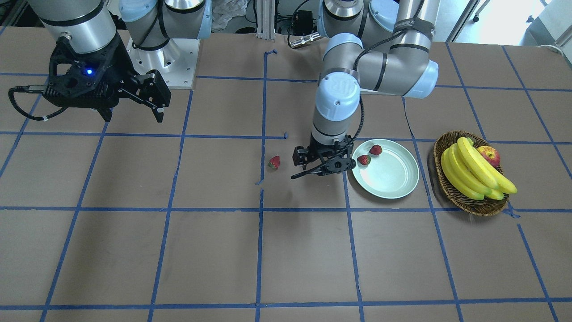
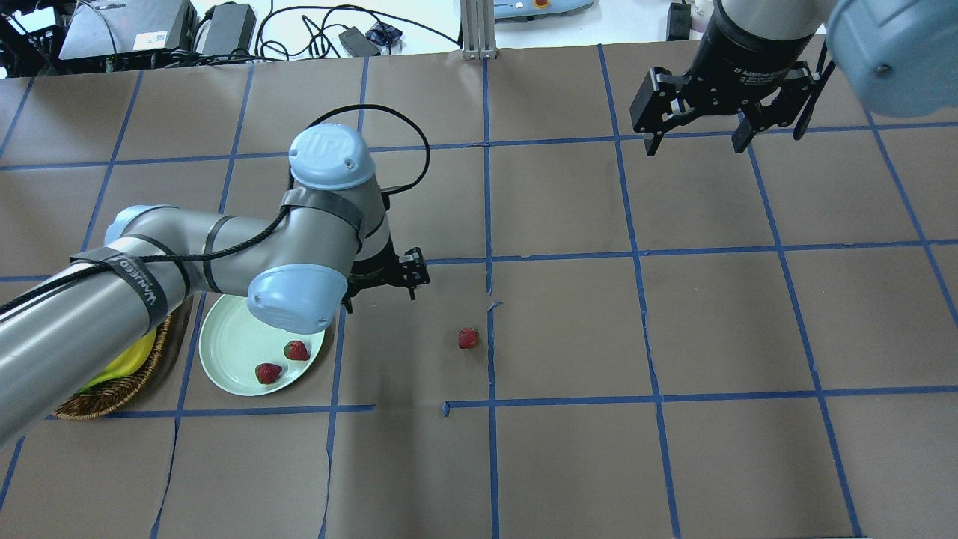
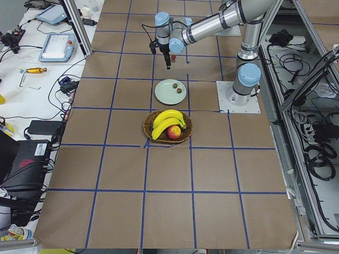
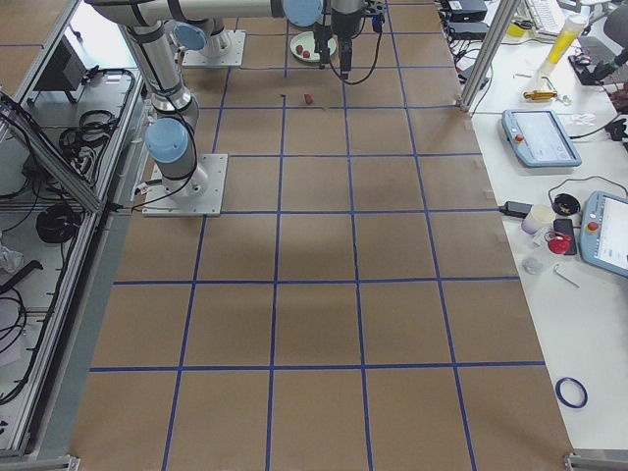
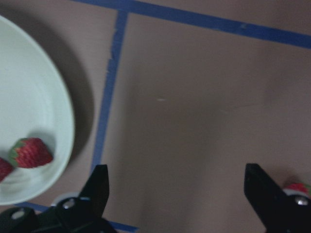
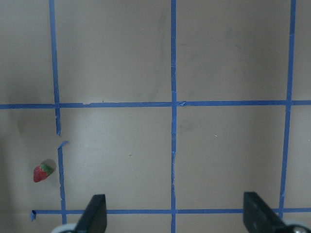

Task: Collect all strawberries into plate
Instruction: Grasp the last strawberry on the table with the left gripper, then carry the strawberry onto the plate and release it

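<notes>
I see the table [image 1: 214, 250] covered in matt brown paper, gridded with slightly torn blue tape [image 1: 259, 259]; the plate [image 1: 393, 179] is smooth and glossy; the basket [image 1: 464, 203] is rough woven wicker; the left arm [image 2: 224, 247] and right arm [image 1: 76, 22] show satin metal with glossy pale-blue caps; the left gripper [image 5: 176, 179] and right gripper [image 2: 694, 146] look matt black.

Robotics lab here: table [image 1: 313, 259] gridded in blue tape [image 1: 259, 268], teach pendants [image 4: 538, 137] on the side bench [image 4: 589, 324], cables [image 3: 318, 153] trailing alongside.
</notes>
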Robot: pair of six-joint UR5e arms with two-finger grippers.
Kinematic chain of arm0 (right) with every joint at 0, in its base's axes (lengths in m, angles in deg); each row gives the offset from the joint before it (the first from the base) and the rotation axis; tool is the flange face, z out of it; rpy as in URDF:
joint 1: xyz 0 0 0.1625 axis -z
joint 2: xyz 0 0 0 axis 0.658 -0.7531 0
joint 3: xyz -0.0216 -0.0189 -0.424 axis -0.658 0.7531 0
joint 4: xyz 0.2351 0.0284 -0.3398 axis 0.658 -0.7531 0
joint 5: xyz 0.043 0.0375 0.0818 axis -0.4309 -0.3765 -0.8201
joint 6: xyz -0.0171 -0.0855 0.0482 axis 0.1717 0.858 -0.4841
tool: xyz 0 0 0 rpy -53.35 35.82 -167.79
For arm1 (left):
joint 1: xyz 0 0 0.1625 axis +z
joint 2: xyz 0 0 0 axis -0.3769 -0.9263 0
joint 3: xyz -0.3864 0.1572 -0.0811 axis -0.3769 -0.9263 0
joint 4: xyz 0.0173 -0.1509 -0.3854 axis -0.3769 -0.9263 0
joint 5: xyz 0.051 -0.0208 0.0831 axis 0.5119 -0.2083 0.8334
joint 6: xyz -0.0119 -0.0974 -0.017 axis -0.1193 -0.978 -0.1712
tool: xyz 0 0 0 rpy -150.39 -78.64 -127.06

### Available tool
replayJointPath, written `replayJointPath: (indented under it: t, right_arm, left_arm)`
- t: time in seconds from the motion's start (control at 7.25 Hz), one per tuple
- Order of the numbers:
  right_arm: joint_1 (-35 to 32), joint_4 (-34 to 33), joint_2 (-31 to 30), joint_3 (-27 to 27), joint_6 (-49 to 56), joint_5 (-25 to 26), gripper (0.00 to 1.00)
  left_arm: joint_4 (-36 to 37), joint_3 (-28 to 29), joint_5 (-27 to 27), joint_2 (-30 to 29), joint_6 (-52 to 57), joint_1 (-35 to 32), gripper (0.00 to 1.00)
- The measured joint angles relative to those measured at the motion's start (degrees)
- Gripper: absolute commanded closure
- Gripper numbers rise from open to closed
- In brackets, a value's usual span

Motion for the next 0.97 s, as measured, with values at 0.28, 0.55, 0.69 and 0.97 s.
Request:
replayJointPath:
  t: [0.28,0.55,0.69,0.97]
  right_arm:
    - [0.00,0.00,0.00,0.00,0.00,0.00,0.00]
    - [0.00,0.00,0.00,0.00,0.00,0.00,0.00]
    - [0.00,0.00,0.00,0.02,0.00,0.00,0.00]
    - [0.00,-0.02,0.00,0.02,0.00,0.00,0.00]
  left_arm:
    - [6.14,0.51,-2.00,-4.25,-8.25,-6.41,0.11]
    - [8.56,0.36,-2.40,-7.58,-10.73,-8.77,0.56]
    - [8.82,0.29,-2.44,-8.70,-11.02,-9.10,0.83]
    - [8.95,0.48,-2.38,-9.05,-10.08,-9.17,1.00]
